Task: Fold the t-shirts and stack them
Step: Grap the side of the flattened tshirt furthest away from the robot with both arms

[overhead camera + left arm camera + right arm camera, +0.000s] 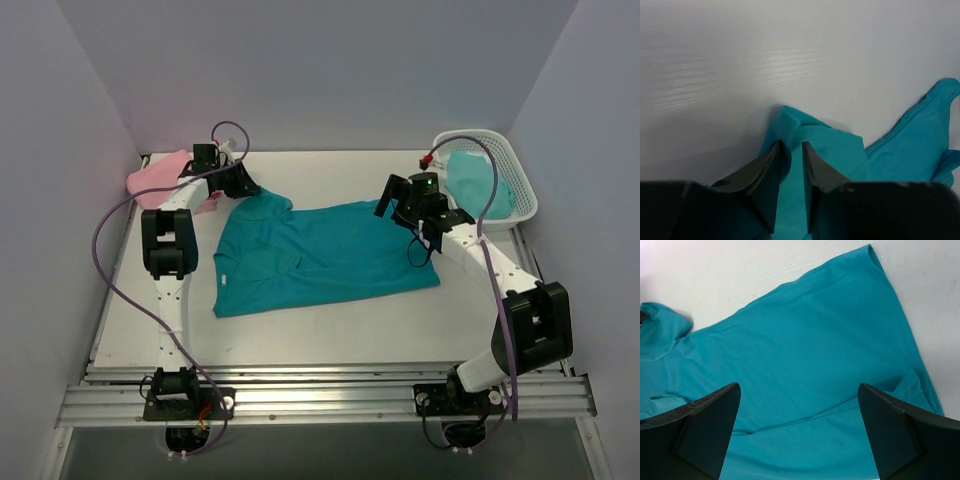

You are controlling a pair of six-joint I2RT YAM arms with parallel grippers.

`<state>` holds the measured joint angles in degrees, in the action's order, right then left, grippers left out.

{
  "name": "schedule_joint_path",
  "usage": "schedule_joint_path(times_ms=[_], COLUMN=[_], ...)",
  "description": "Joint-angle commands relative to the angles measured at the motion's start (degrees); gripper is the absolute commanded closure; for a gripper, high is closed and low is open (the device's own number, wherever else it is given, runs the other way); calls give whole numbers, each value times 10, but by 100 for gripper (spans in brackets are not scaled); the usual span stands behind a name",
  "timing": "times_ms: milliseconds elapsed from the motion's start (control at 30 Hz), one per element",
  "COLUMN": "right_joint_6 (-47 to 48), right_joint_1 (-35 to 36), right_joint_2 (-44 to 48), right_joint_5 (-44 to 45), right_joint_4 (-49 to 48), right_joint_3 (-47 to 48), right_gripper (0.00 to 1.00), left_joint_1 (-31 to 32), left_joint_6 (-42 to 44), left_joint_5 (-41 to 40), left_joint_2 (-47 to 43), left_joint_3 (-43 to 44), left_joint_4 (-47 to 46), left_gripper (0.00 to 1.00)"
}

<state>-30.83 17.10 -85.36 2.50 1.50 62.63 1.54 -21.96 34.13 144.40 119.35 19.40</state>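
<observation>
The teal t-shirt (320, 255) lies spread across the middle of the table, wrinkled, with one sleeve pointing to the back left. On that sleeve (835, 150) my left gripper (245, 185) (791, 147) has its jaws drawn narrow, and a raised fold of teal cloth sits pinched between the tips. The pink t-shirt (160, 178) lies bunched in the back left corner, partly behind the left arm. My right gripper (408, 222) (799, 390) hovers wide open over the shirt's right part (805, 330), near its hem, holding nothing.
A white mesh basket (520, 190) stands at the back right with more teal cloth (470, 180) inside. White walls close in on three sides. The bare white table (330, 330) shows in front of the shirt.
</observation>
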Motion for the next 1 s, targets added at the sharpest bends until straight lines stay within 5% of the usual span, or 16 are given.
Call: schedule_joint_path(times_ms=[0, 267, 667, 967], right_joint_6=[-8, -27, -21, -22], right_joint_1=[-14, -22, -66, -90], right_joint_2=[22, -107, -380, -422], right_joint_5=[8, 24, 25, 41], right_joint_4=[-1, 22, 58, 73], right_joint_3=[5, 119, 354, 390], right_gripper=[1, 2, 3, 4], left_joint_1=[-1, -3, -13, -13], left_joint_6=[2, -1, -15, -20], left_joint_5=[18, 27, 32, 36], left_joint_2=[3, -7, -22, -21], left_joint_3=[-5, -27, -61, -62], left_joint_4=[-13, -33, -68, -75], left_gripper=[71, 97, 98, 98])
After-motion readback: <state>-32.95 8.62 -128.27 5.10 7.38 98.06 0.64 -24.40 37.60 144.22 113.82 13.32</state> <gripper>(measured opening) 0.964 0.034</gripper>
